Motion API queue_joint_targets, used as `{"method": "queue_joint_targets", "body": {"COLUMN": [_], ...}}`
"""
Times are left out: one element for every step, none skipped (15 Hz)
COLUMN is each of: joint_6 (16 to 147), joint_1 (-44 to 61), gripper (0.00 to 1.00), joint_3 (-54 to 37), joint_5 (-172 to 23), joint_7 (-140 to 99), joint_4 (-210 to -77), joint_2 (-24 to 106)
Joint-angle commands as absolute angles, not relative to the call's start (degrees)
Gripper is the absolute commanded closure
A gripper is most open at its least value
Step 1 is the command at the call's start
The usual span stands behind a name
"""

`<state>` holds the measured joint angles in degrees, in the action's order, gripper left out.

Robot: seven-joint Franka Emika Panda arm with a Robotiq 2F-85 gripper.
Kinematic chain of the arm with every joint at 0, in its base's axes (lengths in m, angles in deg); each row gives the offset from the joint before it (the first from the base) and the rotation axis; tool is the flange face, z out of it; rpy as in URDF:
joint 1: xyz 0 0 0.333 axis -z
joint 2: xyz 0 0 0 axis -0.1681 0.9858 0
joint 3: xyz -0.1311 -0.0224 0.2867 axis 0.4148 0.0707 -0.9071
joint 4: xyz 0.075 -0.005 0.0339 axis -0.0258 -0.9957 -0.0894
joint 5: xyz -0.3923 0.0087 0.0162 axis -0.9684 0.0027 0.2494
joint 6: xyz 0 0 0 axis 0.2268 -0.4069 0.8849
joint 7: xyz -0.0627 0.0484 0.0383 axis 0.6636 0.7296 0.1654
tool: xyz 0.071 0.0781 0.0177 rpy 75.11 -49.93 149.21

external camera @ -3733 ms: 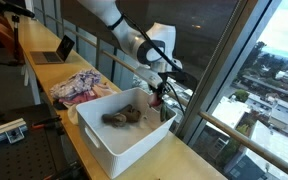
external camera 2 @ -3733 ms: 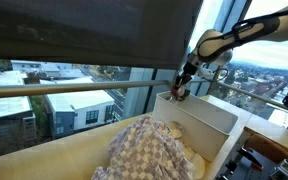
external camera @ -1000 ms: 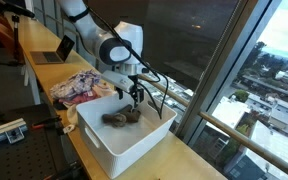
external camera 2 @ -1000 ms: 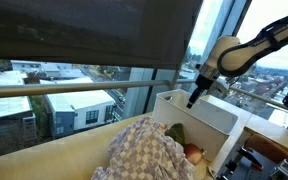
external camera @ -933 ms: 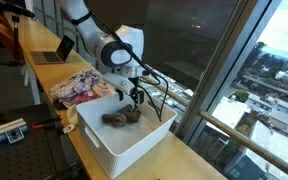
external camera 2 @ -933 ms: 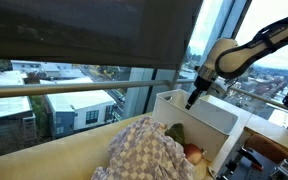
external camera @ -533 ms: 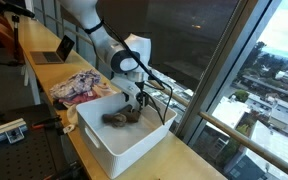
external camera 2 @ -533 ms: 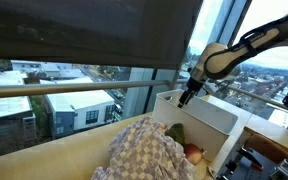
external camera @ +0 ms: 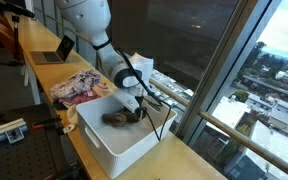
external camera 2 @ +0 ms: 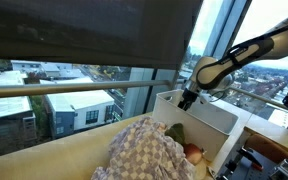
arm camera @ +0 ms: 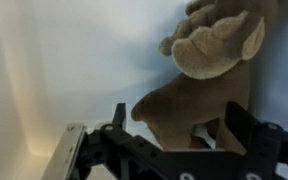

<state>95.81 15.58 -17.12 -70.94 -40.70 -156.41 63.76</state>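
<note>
Exterior view: hand (external camera: 142, 103) sits low inside the bin (external camera: 114, 150), just beside the toy (external camera: 119, 118).
Exterior view: hand (external camera 2: 187, 100) dips behind the bin (external camera 2: 212, 118) wall; toy hidden.
Wrist view: hand (arm camera: 177, 120) spread, flanking the toy (arm camera: 209, 55).
Progress: reach still under way; toy not yet pinched or lifted.

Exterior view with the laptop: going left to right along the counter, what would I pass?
Laptop → patterned cloth → white bin. The soft toy and claw overlap the bin, so they're left out.
</note>
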Motion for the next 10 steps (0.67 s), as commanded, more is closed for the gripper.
{"method": "queue_joint_targets", "body": {"joint_6": [94.5,94.5,94.6,94.7,94.6,94.7,95.0,95.0,94.9,94.7], "joint_1": [16.1,15.9,15.8,15.7,15.8,15.9,15.8,15.9,16.0,16.1], "gripper": [0.0,0.0,0.0,0.0,0.0,0.22,0.28,0.34,0.44,0.5], "joint_3": [-19.1,-19.5,-19.8,-20.0,-20.4,-20.5,-20.4,-20.5,-20.6,-20.7], "joint_5": [-69.8,-69.9,-70.0,-70.1,-70.1,-70.1,-70.3,-70.3,-70.2,-70.1], "joint_7": [-42.0,-41.9,-41.9,-42.0,-42.1,-42.1,-42.1,-42.1,-42.2,-42.2], "joint_4": [-154.8,-155.0,-155.1,-155.2,-155.3,-155.3,-155.4,-155.4,-155.2,-154.9], "joint_2": [66.9,67.5,68.1,68.6,68.9,69.2,69.2,69.1,69.0,69.0]}}
